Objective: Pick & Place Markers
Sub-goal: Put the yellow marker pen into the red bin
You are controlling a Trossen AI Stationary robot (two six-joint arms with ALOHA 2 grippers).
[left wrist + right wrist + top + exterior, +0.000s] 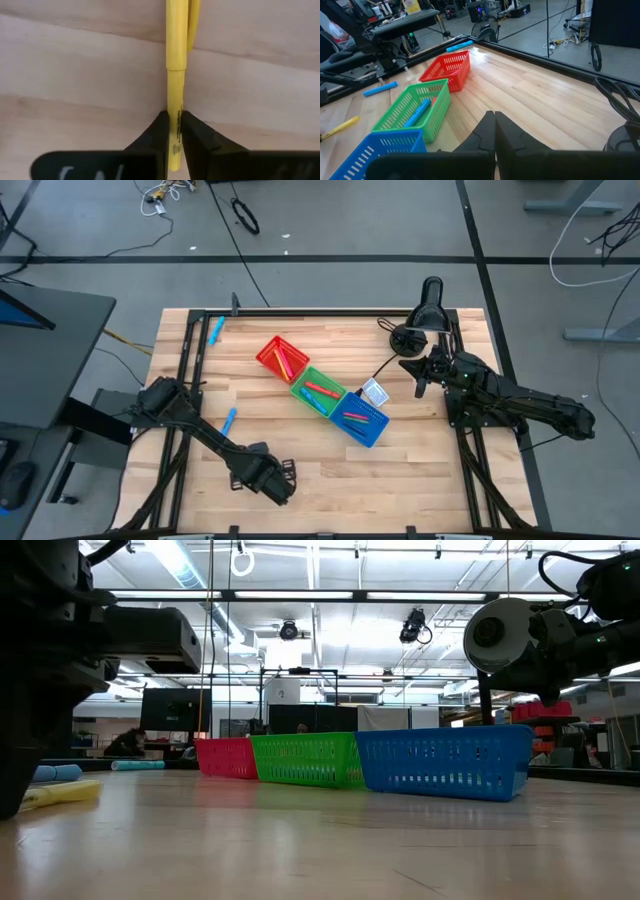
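Yellow marker point(175, 75) flat on table point(420, 470), clamped in left gripper point(172, 131) (near front edge, seemingly); right gripper point(494, 131) closed, empty.

Three bins point(322, 392) in a row, three loose markers point(229, 420) on the table, two arms.

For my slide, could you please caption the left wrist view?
Left gripper shut on a yellow marker lying on the wooden table.

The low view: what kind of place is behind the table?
Probably a robotics lab or workshop: long ceiling lights, a dark monitor, and loose cables on the bare floor.
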